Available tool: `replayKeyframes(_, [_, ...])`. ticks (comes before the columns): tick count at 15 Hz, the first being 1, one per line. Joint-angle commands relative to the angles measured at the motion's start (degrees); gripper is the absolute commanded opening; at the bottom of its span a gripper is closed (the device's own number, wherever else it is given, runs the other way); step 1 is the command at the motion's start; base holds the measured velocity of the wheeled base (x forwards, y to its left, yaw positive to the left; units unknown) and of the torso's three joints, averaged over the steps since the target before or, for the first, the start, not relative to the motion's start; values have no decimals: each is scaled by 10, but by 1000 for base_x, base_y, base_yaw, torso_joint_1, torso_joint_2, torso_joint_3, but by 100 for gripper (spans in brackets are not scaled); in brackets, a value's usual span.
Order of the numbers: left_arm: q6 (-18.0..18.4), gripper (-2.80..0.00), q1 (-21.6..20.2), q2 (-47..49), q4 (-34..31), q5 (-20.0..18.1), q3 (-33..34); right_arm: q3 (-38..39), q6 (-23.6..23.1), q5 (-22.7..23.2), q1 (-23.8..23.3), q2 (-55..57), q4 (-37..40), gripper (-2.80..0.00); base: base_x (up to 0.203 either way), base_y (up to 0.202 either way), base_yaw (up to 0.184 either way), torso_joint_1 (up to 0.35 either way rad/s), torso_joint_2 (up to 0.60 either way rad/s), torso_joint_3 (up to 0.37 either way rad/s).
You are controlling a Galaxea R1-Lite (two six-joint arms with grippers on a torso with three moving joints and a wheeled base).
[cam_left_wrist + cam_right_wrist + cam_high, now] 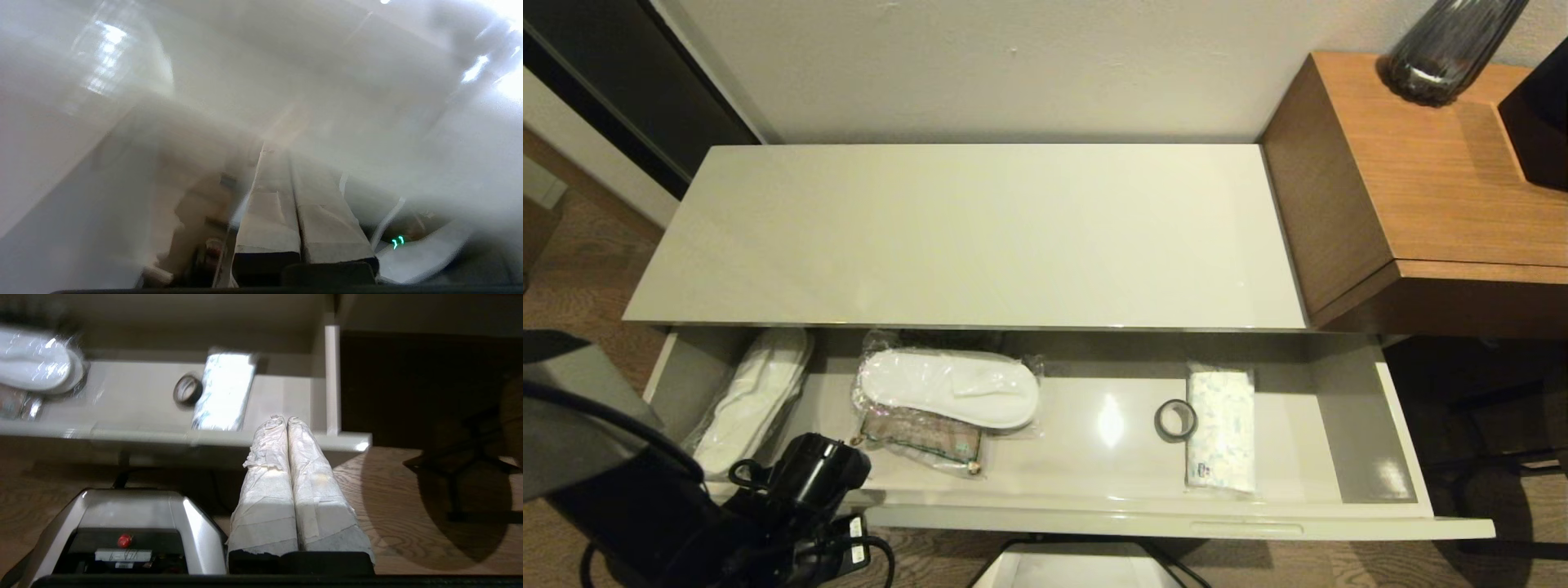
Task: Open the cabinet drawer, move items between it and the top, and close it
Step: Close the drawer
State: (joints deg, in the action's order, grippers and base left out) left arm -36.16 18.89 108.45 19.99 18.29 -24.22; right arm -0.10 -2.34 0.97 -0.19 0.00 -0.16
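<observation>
Drawer [1045, 510] pulled out below the cabinet top [972, 237]. Left gripper [292, 163], fingers closed, most likely on something thin, sits at the drawer's left front corner beside a bagged slipper pair [747, 400]. Right gripper [286, 422], closed and empty, hangs before the drawer's right front corner. Further along the drawer from the left corner: second slipper pair [952, 388], black tape roll [1175, 420], white packet [1219, 429], print unreadable. Brown side table [1429, 188] beyond the drawer's right end.
</observation>
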Motion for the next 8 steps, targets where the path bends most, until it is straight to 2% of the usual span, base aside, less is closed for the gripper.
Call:
replayKeyframes(1, [0, -280, -18, -52, -69, -7, -59, 0, 0, 0, 0, 1, 0, -280, 0, 0, 0, 0, 0, 0])
replayKeyframes(3, [2, -280, -20, -47, -78, -9, -76, 0, 0, 0, 0, 1, 0, -280, 0, 0, 0, 0, 0, 0])
replayKeyframes(4, [6, -280, -21, -37, -84, -9, -108, 0, 0, 0, 0, 1, 0, -280, 0, 0, 0, 0, 0, 0])
replayKeyframes(6, [16, -280, -25, -8, -108, -10, -196, 0, 0, 0, 0, 1, 0, -280, 0, 0, 0, 0, 0, 0])
replayKeyframes(8, [31, -280, -37, 23, -158, -10, -305, 0, 0, 0, 0, 1, 0, -280, 0, 0, 0, 0, 0, 0])
